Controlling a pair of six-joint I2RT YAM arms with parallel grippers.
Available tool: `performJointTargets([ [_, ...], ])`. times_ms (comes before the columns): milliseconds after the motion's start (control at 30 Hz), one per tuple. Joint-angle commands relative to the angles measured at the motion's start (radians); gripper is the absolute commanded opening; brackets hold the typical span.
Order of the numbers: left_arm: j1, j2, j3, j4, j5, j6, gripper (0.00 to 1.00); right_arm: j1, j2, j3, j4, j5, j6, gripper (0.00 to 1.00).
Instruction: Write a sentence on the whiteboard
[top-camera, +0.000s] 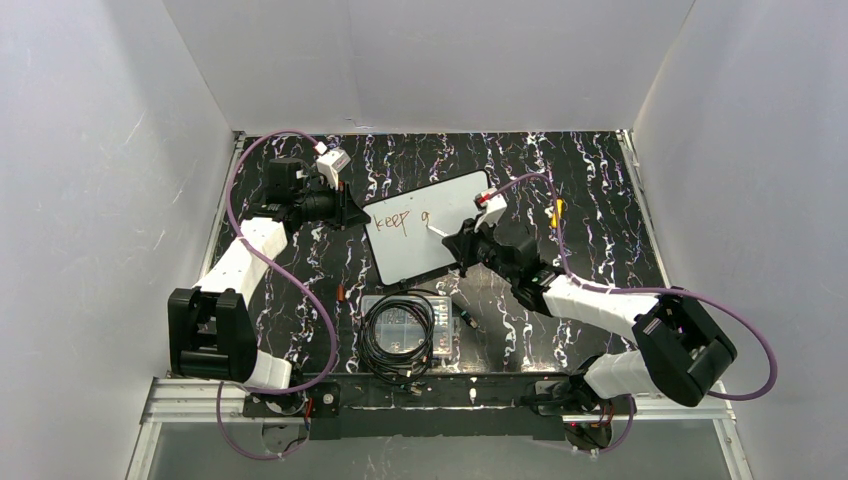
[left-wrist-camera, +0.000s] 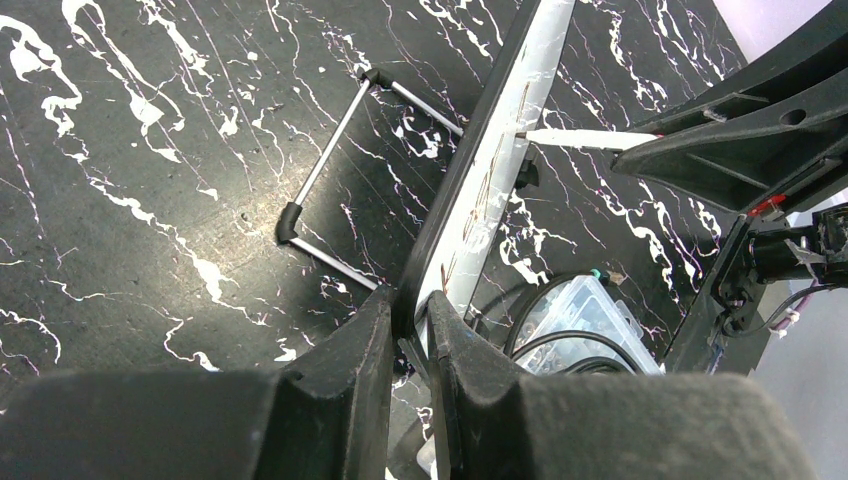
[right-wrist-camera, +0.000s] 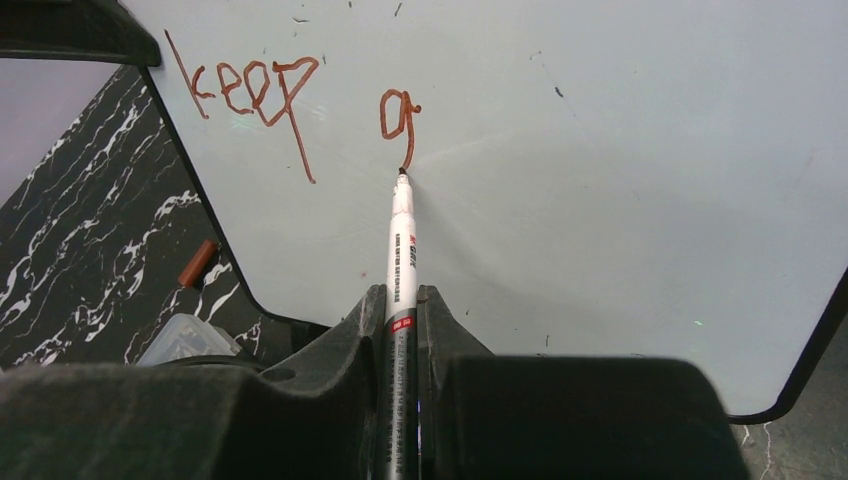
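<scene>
Since the thin whiteboard (top-camera: 425, 255) looks light and tippy, left pincer (left-wrist-camera: 412, 305) pinches its rim, right pincer (right-wrist-camera: 402, 295) clamps the slim marker (right-wrist-camera: 402, 230).

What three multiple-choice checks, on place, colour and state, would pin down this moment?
1. Where is the marker tip? A) clear of the whiteboard; B) at the board's top edge; C) on the whiteboard, just below the "g".
2. What colour is the writing? A) reddish-brown; B) blue; C) green.
3. What is the left claw doing? A) standing open; B) shut on the whiteboard's rim; C) shut on the marker.
Answers: 1 C, the right wrist view shows the tip on the board under the "g". 2 A, the strokes read reddish-brown. 3 B, its fingers pinch the black rim.
</scene>
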Motion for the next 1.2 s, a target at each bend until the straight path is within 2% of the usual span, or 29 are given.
performJointTargets([
  [0, 0.006, -0.032, 0.031, -0.008, 0.002, 0.024, 0.00, 0.011, 0.007, 0.010, -0.002, 0.011, 0.002, 0.01],
  [367, 0.006, -0.033, 0.031, -0.007, 0.002, 0.024, 0.00, 0.019, -0.012, 0.081, 0.080, -0.006, 0.028, 0.01],
  [700, 0.006, -0.036, 0.031, -0.007, 0.003, 0.023, 0.00, 0.008, -0.067, 0.079, 0.038, 0.104, -0.013, 0.01],
  [1167, 0.006, -0.031, 0.033, -0.009, 0.002, 0.025, 0.00, -0.010, -0.005, 0.092, 0.051, 0.082, -0.023, 0.01],
])
